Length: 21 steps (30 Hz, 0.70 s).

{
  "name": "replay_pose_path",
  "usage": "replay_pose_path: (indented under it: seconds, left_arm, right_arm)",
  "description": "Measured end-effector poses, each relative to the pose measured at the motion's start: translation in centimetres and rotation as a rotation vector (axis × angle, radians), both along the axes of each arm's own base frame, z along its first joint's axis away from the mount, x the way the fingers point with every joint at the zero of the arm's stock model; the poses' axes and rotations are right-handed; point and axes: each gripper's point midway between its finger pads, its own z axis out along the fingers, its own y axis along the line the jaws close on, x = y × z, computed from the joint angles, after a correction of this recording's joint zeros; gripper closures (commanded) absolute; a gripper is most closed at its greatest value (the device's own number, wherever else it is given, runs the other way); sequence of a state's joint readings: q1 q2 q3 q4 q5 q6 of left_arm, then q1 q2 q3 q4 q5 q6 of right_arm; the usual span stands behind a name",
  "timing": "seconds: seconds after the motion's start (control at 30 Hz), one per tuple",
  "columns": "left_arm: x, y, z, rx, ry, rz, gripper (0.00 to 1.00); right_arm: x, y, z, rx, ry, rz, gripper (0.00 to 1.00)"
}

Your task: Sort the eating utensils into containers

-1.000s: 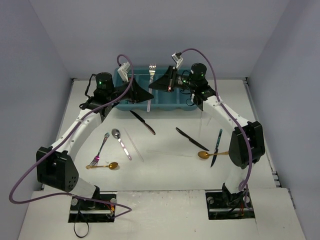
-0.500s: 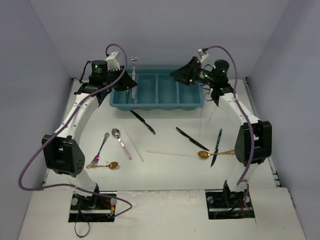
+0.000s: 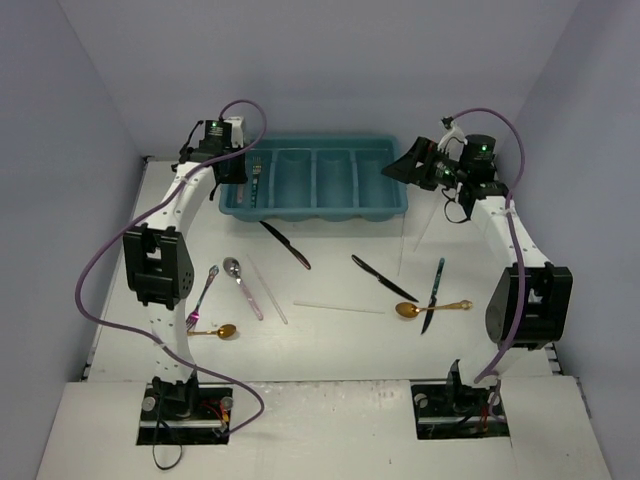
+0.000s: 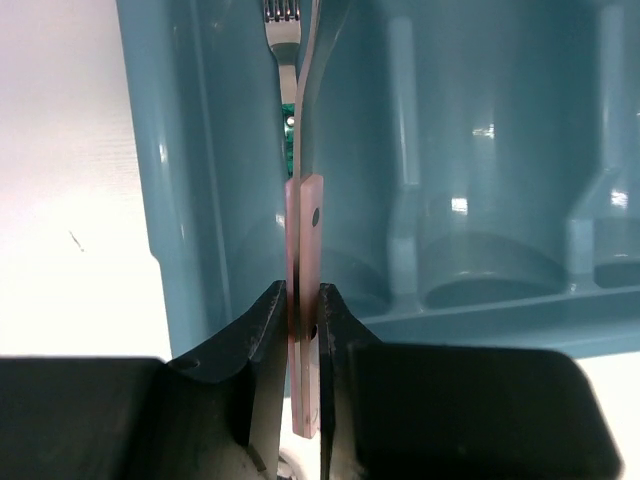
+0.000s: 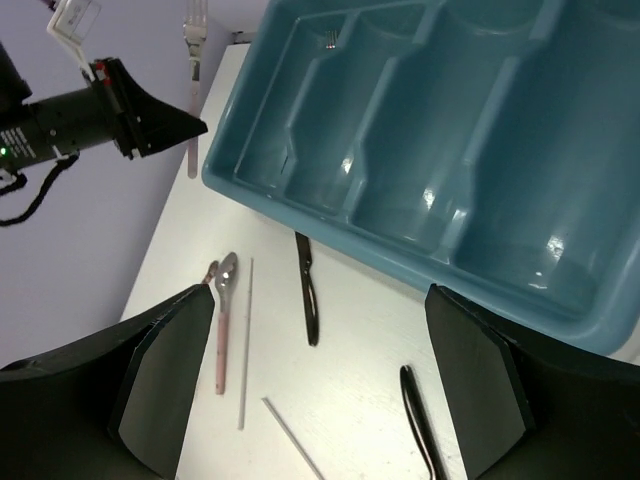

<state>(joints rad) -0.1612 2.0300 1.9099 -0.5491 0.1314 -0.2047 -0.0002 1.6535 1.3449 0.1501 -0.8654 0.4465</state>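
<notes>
Pink-handled utensil (image 4: 305, 240), grey shank edge-on, head cut off at 12 o'clock, is pinched tight in the left gripper (image 4: 302, 300) above the end compartment of the teal tray (image 4: 170, 150), at 11 o'clock on the table (image 3: 330, 350); right gripper (image 5: 318, 295) gapes wide, empty

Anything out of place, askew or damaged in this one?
Nothing looks spilled or broken. One oddity: on the right side of the table, a black knife lies crossed with a gold spoon, meeting at the spoon's handle. I cannot tell which is on top.
</notes>
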Motion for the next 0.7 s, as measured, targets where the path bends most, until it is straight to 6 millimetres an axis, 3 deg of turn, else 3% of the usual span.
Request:
replay_pose_path:
  seconds: [0.1, 0.27, 0.43, 0.6, 0.7]
  left_arm:
    - [0.6, -0.1, -0.9, 0.006, 0.011, -0.007, 1.00]
    - [1.5, -0.4, -2.2, 0.006, 0.028, -0.020, 0.96]
    - [1.8, -0.5, -3.3, 0.010, 0.047, -0.027, 0.80]
    - [2.0, -0.6, -3.6, 0.009, 0.050, -0.029, 0.48]
    - [2.1, -0.8, -3.3, -0.001, 0.046, -0.033, 0.39]
  right_arm:
    - [-0.5, -0.2, 0.0, -0.033, -0.023, 0.004, 0.16]
    - [-0.9, -0.7, -1.7, -0.087, -0.007, 0.001, 0.16]
    - [-0.9, -2.2, -3.4, -0.179, 0.006, -0.025, 0.16]
    - [-1.2, -4.0, -4.7, -0.256, 0.027, -0.055, 0.16]
    - [-1.5, -4.9, -5.0, -0.298, 0.031, -0.069, 0.16]
